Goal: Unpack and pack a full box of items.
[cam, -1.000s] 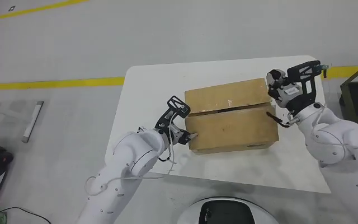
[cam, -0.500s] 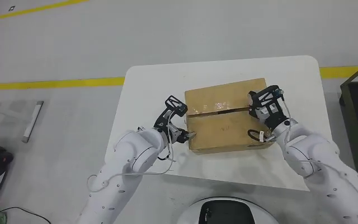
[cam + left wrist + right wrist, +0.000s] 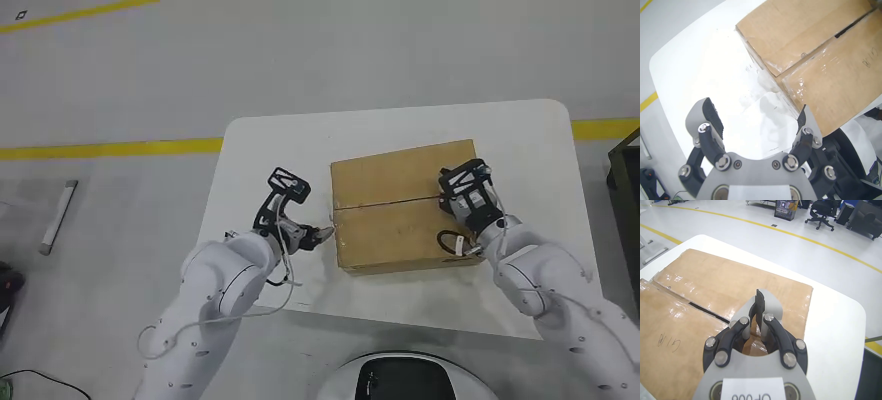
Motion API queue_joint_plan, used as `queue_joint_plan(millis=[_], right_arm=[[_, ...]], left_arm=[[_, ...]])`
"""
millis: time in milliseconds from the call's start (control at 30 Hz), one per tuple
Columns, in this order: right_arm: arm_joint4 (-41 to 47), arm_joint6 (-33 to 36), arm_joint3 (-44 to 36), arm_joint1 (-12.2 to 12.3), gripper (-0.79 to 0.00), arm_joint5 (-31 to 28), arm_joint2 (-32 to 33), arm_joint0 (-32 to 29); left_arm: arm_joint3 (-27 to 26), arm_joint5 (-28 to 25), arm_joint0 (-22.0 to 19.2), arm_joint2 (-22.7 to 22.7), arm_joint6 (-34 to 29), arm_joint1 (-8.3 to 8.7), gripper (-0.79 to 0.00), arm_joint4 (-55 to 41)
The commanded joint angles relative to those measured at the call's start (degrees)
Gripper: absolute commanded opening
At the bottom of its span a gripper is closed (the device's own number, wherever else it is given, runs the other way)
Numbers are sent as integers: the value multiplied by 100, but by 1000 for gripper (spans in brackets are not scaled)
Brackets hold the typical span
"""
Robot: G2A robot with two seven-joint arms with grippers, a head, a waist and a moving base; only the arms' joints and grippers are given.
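A closed brown cardboard box stands on the white table, its two top flaps meeting at a taped seam with a narrow dark slit. My left gripper is open beside the box's left end, a short gap from its lower corner; in the left wrist view the gripper has bare table between its fingers and the box just beyond. My right gripper is shut with nothing in it, resting over the right end of the seam; the right wrist view shows the gripper above the far flap.
Bare table lies left of the box and along its far side. The table's near edge is close to the box. A dark bin stands off the table at the right. Yellow floor lines run behind.
My right gripper came in from beyond the box's right end onto its top at the seam, and the gap between the flaps has narrowed. My left gripper drew back leftward from the box.
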Motion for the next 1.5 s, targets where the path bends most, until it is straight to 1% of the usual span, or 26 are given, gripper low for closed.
queue_joint_plan(millis=[0,67,300,367,433,533,600,733,833,967,1133,1267,1467], right_arm=[[-5,9,3,-10,-785,4,0,-1],[-62,24,6,-16,-785,-9,0,-5],[-305,27,67,-44,-785,-40,-43,-29],[-354,22,79,-54,-785,-50,-59,-30],[-377,18,86,-64,-785,-47,-65,-31],[-409,27,92,-79,-785,-38,-63,-32],[-427,30,100,-88,-785,-23,-56,-37],[-449,22,109,-106,-785,-16,-35,-56],[-459,21,107,-119,-785,-12,-16,-70],[-460,19,101,-137,-785,-18,1,-72],[-476,25,123,-161,-785,-44,-6,-61],[-497,37,153,-180,-785,-79,-22,-49],[-494,48,192,-211,-785,-106,-33,-9]], left_arm=[[-185,163,226,-262,9,32,0,-3],[-294,274,389,-442,-5,52,0,-29],[-294,274,389,-442,-5,52,0,-29],[-249,239,474,-423,136,51,0,-32],[-209,142,536,-369,261,52,0,98],[-133,32,535,-229,360,54,0,583],[-57,50,520,-154,489,40,0,706],[114,-75,483,50,860,15,0,1117],[325,-193,457,253,1064,-8,0,1455],[645,-237,421,475,1381,-59,0,1610],[999,-268,275,656,1619,-146,0,1366],[1176,-300,162,770,1805,-205,0,1295],[1403,-37,55,800,2152,-296,0,1076]])
